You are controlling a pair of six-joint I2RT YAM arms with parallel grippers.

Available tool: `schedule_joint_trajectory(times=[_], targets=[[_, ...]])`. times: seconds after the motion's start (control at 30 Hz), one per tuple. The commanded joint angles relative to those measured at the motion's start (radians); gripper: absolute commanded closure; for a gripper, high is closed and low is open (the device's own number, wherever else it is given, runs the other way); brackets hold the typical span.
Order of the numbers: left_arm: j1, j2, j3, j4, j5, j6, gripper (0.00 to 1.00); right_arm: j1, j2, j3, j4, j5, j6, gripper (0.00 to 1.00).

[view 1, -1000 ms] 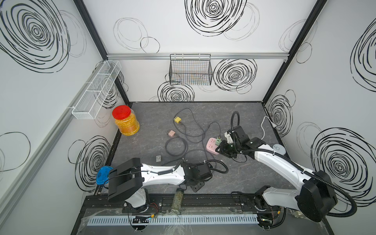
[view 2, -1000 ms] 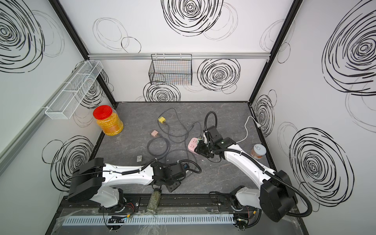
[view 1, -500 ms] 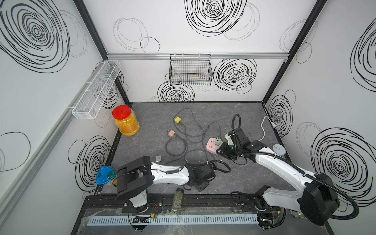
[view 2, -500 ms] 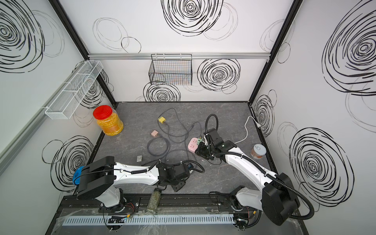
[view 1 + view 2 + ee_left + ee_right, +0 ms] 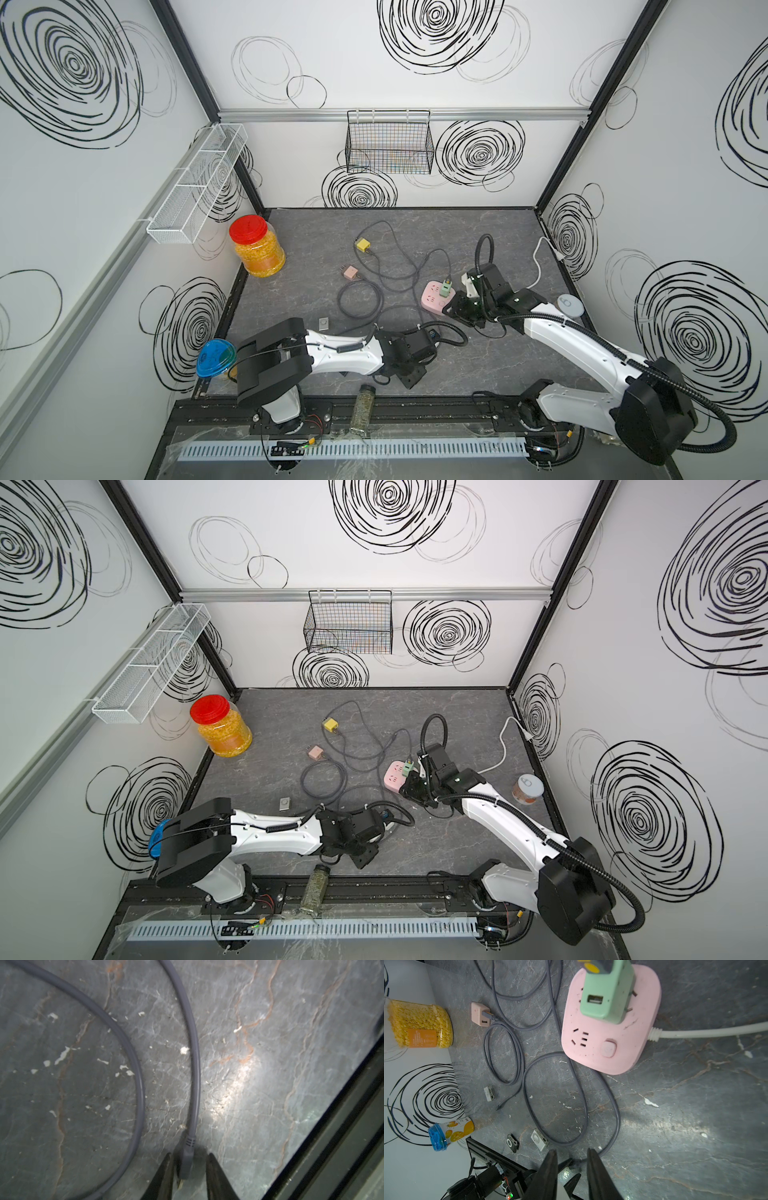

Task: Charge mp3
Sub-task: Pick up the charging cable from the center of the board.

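The grey cable [image 5: 195, 1064] ends in a plug [image 5: 187, 1159] that lies flat on the stone floor. My left gripper [image 5: 189, 1155] straddles that plug. One finger is against it, a gap shows at the other, and the jaws are open. Three small mp3 players show in the right wrist view: a white one [image 5: 538, 1139], a black one [image 5: 512, 1142] and a silver one [image 5: 489, 1094]. My right gripper [image 5: 572, 1150] hangs open and empty just in front of the pink power strip [image 5: 610, 1043]. A green charger [image 5: 606, 995] is plugged into the strip.
A red-lidded jar [image 5: 255, 249] stands at the back left. Loose yellow [image 5: 362, 245] and pink [image 5: 350, 272] chargers lie among cable loops. There is a can [image 5: 568, 305] by the right wall, a bottle [image 5: 363, 409] on the front rail and a blue-lidded cup [image 5: 216, 357] at the left.
My left jaws have narrowed around the cable plug, and the left arm has turned at its base. The right gripper has shifted slightly beside the power strip.
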Motion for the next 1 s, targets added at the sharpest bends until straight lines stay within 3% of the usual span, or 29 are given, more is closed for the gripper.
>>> schedule_joint_trajectory(times=[0.0, 0.1, 0.17, 0.3, 0.63, 0.8, 0.97], targets=[[0.001, 0.024, -0.07, -0.074, 0.063, -0.032, 0.76, 0.002, -0.023, -0.01, -0.005, 0.017, 0.013, 0.71], [0.005, 0.02, -0.086, -0.052, 0.068, -0.042, 0.91, 0.002, -0.023, -0.008, -0.01, 0.017, 0.008, 0.72], [0.017, 0.013, -0.092, -0.044, 0.082, -0.043, 0.95, 0.002, -0.026, -0.008, -0.01, 0.015, 0.004, 0.72], [0.066, -0.054, -0.089, -0.002, 0.2, -0.042, 0.95, 0.001, -0.069, -0.033, 0.061, -0.044, -0.004, 0.66], [0.303, -0.305, -0.015, 0.062, 0.581, -0.004, 0.96, -0.03, -0.267, -0.11, 0.33, -0.216, 0.001, 0.55], [0.361, -0.321, 0.049, 0.096, 0.63, -0.014, 0.96, -0.033, -0.326, -0.153, 0.525, -0.278, 0.045, 0.53], [0.471, -0.321, -0.006, 0.366, 0.754, -0.189, 0.97, -0.035, -0.342, -0.139, 0.611, -0.235, 0.085, 0.53]])
